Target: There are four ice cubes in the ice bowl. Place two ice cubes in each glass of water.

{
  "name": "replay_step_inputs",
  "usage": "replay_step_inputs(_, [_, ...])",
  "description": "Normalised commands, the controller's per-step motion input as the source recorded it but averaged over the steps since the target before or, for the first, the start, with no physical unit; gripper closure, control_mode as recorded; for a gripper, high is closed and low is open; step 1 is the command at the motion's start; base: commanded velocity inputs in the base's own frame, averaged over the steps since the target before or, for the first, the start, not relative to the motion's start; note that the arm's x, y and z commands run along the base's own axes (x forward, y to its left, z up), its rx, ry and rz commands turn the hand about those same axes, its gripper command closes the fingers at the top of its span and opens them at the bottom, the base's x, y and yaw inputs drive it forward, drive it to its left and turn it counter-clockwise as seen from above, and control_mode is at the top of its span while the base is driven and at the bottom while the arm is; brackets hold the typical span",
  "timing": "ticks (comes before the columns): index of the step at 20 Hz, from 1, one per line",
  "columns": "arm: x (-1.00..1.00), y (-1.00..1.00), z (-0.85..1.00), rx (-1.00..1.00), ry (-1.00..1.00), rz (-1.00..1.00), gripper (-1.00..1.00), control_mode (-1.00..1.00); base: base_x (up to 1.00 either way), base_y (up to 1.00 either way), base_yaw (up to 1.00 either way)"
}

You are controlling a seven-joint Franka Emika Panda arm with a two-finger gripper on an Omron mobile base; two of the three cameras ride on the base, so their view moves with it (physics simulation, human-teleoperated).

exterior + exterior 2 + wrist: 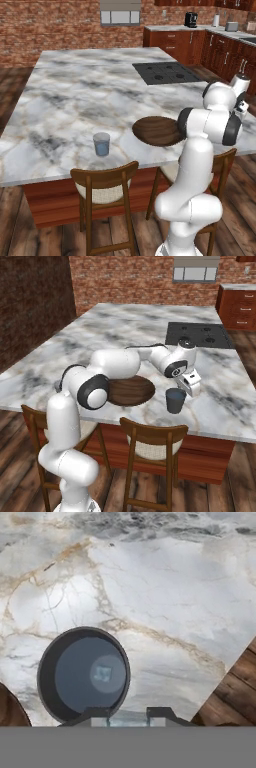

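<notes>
The gripper [127,716] hung just above the dark glass of water [83,674], its narrowly parted fingers pinching a pale ice cube [127,718]; one cube [103,673] already lay inside. The drop seemed in hand, needing the jaws centred over the rim, then opened. The ice bowl [131,390] sat beside it on the marble island [125,331], with chairs [152,441], brick wall [50,25] and wood floor [235,682] around.
</notes>
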Motion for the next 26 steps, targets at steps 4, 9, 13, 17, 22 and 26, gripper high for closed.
replay_step_inputs(4, [0.04,0.06,0.0,0.0,0.0,-0.01,1.0,-1.0,0.0,0.0,0.0])
replay_step_inputs(9, [0.25,0.02,0.0,0.0,0.0,0.0,1.0,-1.0,0.0,0.0,0.0])
replay_step_inputs(13, [0.3,0.04,-0.07,0.0,0.0,0.0,1.0,-1.0,0.0,0.0,0.0])
replay_step_inputs(17, [0.19,0.02,-0.3,0.0,0.0,0.0,1.0,-1.0,0.0,0.0,0.0])
replay_step_inputs(22, [0.07,0.0,-0.38,0.0,0.0,0.0,1.0,-1.0,0.0,0.0,0.0])
replay_step_inputs(26, [0.0,0.0,-0.31,0.0,0.0,0.0,1.0,-1.0,0.0,0.0,0.0])
